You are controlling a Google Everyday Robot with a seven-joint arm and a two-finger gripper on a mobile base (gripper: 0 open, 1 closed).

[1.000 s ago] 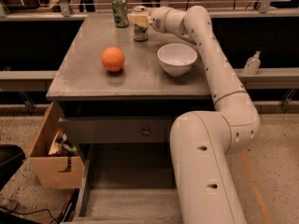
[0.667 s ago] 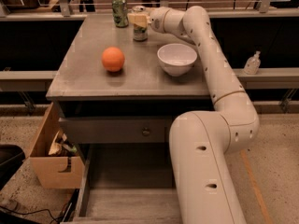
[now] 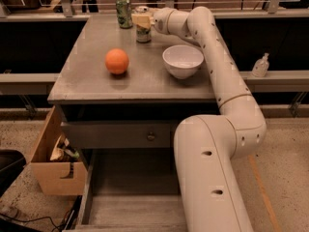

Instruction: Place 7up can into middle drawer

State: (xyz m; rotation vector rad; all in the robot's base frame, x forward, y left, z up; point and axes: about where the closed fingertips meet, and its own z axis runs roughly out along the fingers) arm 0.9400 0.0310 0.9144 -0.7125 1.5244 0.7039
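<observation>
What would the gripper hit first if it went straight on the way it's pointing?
The 7up can. The gripper sits right at it near the table's back edge, though depth is hard to judge.

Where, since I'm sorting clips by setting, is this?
Likely a lab or office test area: cabinet, cardboard box on the floor, sanitizer bottle on a ledge. The pincer is at the 7up can.

Gripper (image 3: pixel 141 19), cream-tan, at the 12 o'clock edge of the grey tabletop (image 3: pixel 91 81), against the 7up can (image 3: pixel 143 34): pale silver-white, green marks. Darker green can (image 3: pixel 123 11) at its 10 o'clock. Orange (image 3: pixel 117 61) plain orange. Bowl (image 3: pixel 183 61) white. Middle drawer (image 3: pixel 130 211) grey. Cardboard box (image 3: pixel 54 177) tan.
</observation>
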